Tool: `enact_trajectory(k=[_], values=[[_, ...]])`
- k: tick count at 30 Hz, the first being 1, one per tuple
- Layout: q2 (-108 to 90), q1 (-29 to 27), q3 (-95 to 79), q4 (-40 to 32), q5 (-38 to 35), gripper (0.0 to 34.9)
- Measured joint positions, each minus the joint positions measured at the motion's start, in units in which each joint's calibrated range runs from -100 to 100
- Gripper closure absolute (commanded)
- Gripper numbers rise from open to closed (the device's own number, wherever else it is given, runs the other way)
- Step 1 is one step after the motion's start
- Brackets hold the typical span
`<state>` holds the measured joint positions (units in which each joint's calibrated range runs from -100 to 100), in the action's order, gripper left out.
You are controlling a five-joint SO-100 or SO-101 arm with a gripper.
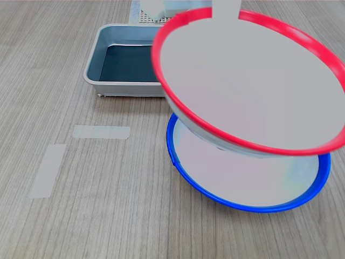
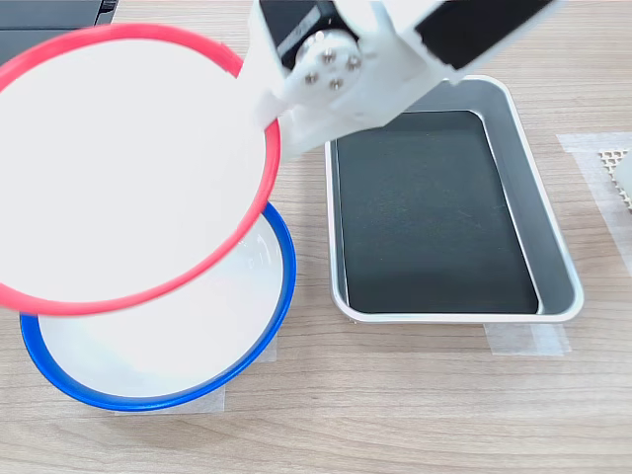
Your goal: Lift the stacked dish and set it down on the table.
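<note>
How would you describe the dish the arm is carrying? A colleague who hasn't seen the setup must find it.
Start at the grey metal tray on the wooden table. Beside the tray lies a round blue-rimmed dish, and held tilted in the air above it, pinched at its edge by the hand, is the stacked dish. Its bright red rim sets it apart from its blue twin.
</note>
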<state>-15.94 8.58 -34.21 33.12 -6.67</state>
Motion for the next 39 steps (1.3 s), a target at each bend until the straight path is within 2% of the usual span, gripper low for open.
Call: enact_trajectory(k=[10,16,18,22,39], values=[[-2.9,-14.1,-4.6,-0.6,-0.7,34.9],[1.4,-20.6,-8.3,-8.6,-1.9,34.9],[4.9,-21.4,-8.3,-12.6,-2.3,34.9],[9.6,-22.2,-8.3,-16.2,-2.3,34.9],[18.0,-22.1,-7.5,-19.0,-3.8,34.6]])
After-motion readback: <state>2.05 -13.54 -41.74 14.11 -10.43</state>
